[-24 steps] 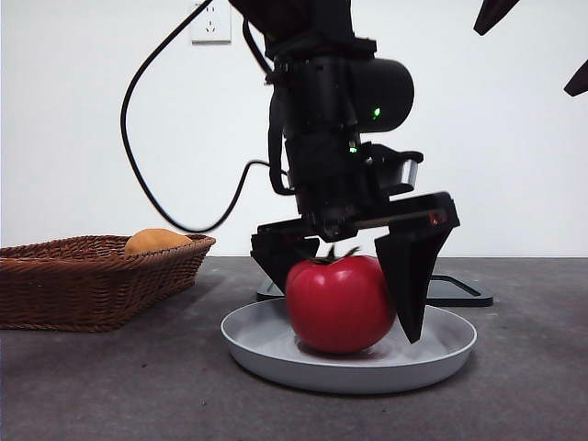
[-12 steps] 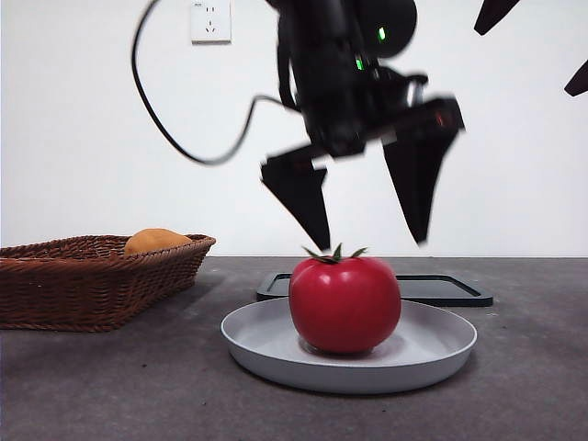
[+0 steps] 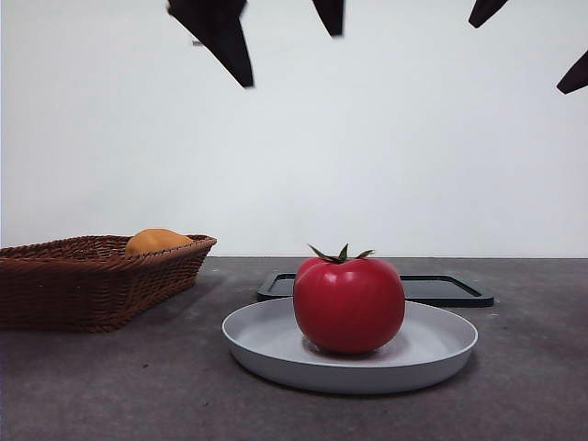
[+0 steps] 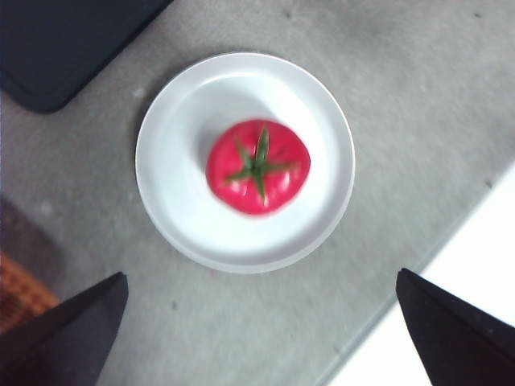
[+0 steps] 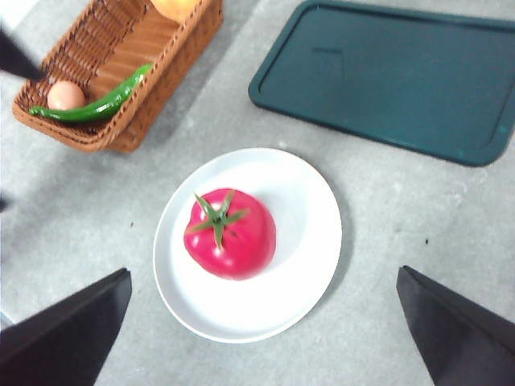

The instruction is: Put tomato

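**Tomato resting on the white plate, both claws raised and empty**

The glossy red round tomato (image 3: 349, 303) with its green spiky stem sits upright on the round white plate (image 3: 266, 342), a little off the plate's centre. High above the plate, the left claw (image 3: 280, 28) hangs with its black jaws spread wide, holding nothing. The right claw (image 5: 261, 338) is also raised, to the right of the plate, jaws parted and empty. Beside the plate stands a brown woven wicker basket (image 3: 92, 280) holding a smooth orange-yellow fruit (image 3: 154, 241), a green chilli pepper (image 5: 96, 100) and a pale brown egg (image 5: 64, 95). Behind the plate, a dark flat rectangular tray (image 3: 441, 289) lies on the grey worktop (image 3: 110, 386).
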